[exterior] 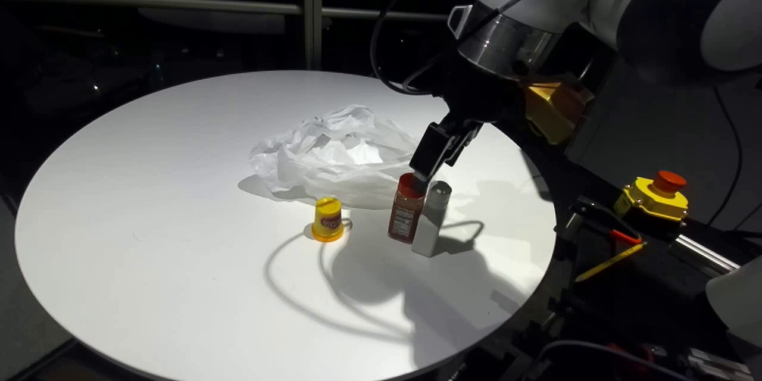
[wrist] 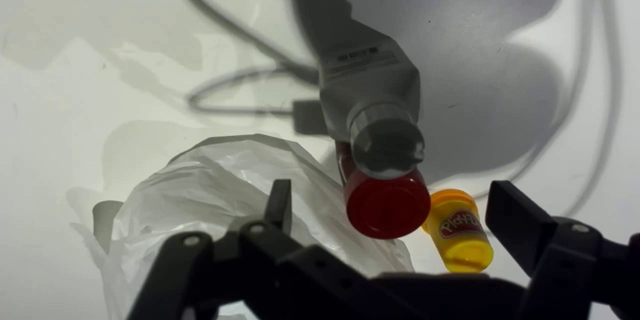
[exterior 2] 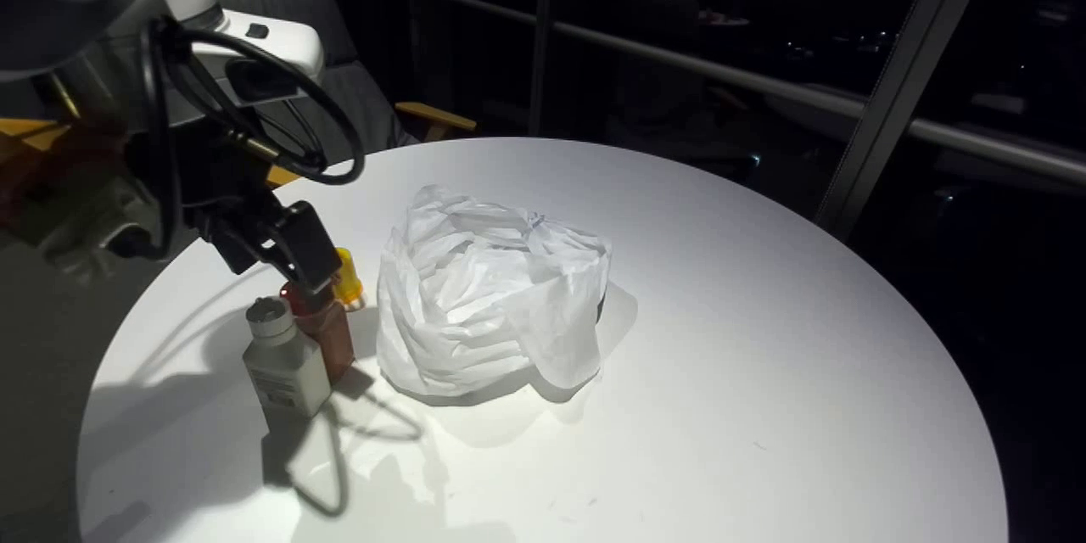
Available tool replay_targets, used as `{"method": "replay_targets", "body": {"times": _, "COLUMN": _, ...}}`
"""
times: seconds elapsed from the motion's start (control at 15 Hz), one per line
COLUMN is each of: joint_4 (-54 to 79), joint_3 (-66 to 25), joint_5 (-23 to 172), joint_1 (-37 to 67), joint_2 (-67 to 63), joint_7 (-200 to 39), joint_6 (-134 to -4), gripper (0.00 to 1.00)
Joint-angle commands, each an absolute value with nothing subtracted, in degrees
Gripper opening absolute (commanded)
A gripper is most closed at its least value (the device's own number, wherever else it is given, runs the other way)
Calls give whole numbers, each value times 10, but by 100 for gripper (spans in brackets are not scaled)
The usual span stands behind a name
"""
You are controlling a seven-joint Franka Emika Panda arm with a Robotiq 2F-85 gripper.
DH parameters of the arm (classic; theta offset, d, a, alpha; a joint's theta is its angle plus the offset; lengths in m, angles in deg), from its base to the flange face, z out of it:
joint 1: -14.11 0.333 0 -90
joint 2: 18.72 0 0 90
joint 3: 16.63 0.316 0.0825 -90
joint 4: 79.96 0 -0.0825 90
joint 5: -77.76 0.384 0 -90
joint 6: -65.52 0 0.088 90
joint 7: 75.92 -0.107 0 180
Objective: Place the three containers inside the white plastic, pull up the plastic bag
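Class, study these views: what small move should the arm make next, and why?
Probably lower the jaws gently around the red lid of the spice bottle: the wrist view shows them open above that lid, and the bottle stands outside the white plastic bag.

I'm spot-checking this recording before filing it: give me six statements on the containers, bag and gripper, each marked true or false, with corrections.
1. The Play-Doh tub, red-capped spice bottle and white bottle stand outside the plastic bag. True.
2. The white bottle lies on its side. False: it stands upright.
3. The gripper is open in the wrist view. True.
4. The Play-Doh tub stands between the two bottles. False: the bottles stand next to each other, the Play-Doh tub apart.
5. The Play-Doh tub rests on its orange lid. True.
6. The gripper holds the plastic bag up. False: the plastic bag sits on the table.
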State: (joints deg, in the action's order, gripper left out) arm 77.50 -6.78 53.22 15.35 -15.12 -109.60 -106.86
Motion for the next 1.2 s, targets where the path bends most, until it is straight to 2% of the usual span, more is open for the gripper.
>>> {"method": "replay_targets", "body": {"times": 0.0, "joint_4": 751, "joint_3": -84, "joint_5": 488, "joint_1": 160, "joint_2": -124, "joint_7": -1139, "joint_6": -1080, "gripper": 100}}
{"method": "replay_targets", "body": {"times": 0.6, "joint_4": 698, "joint_3": -116, "joint_5": 443, "joint_1": 187, "joint_2": -61, "joint_7": -1195, "joint_6": -1077, "gripper": 100}}
{"method": "replay_targets", "body": {"times": 0.67, "joint_4": 694, "joint_3": -120, "joint_5": 440, "joint_1": 190, "joint_2": -57, "joint_7": -1196, "joint_6": -1073, "gripper": 75}}
{"method": "replay_targets", "body": {"times": 0.73, "joint_4": 692, "joint_3": -124, "joint_5": 438, "joint_1": 195, "joint_2": -55, "joint_7": -1195, "joint_6": -1067, "gripper": 74}}
{"method": "replay_targets", "body": {"times": 1.13, "joint_4": 703, "joint_3": -142, "joint_5": 431, "joint_1": 193, "joint_2": -70, "joint_7": -1183, "joint_6": -1063, "gripper": 27}}
